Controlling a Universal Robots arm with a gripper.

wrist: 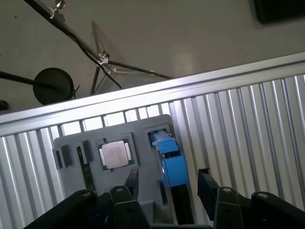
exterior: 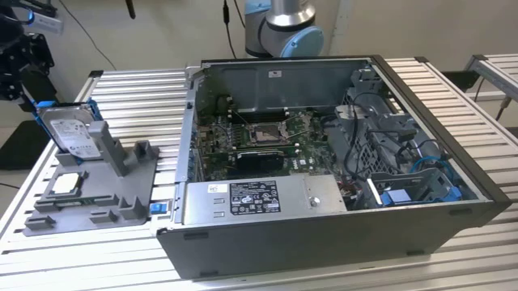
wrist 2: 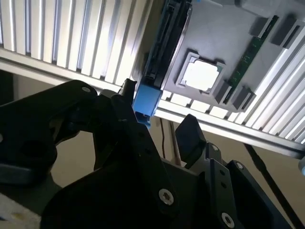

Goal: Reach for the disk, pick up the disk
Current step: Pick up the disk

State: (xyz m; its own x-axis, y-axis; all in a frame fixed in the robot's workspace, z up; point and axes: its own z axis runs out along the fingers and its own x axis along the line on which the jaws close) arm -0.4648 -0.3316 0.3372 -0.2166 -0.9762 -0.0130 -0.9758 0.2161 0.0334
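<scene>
You are at the end of the reach. The black two-fingered gripper (wrist: 167, 177) hangs over the disk (exterior: 71, 136), a flat rectangular silver hard drive with a white printed label, and the pick-up is not yet made. The disk stands on edge in a slot of the grey plastic fixture (exterior: 133, 182). The fixture sits at the exterior view's left on the ribbed aluminium table (exterior: 130, 91), just beside the open grey computer case (exterior: 324, 242).

The disk's blue plastic side frame (wrist: 172, 164) is uppermost, and in both wrist views it lies between the black fingers (wrist: 206, 183). The pincer is spread and holds nothing. One finger looks just beside the frame, and the other stands clear of it with a gap showing. You cannot tell from these views whether the fingertips are level with the frame or above it.

As I judge it, the grasp calls for three things:
- **Depth:** the pads need to face the frame's flat sides, not only its top corner.
- **Centring:** the gripper should be centred so that both pads meet the disk together and do not push it sideways in the slot.
- **Lift:** the pull should run straight along the slot, since a tilted pull would likely bind against the fixture's walls.

Mind the small square silver chip (exterior: 65, 183), which lies flat in a recess of the same fixture near the slot.
</scene>
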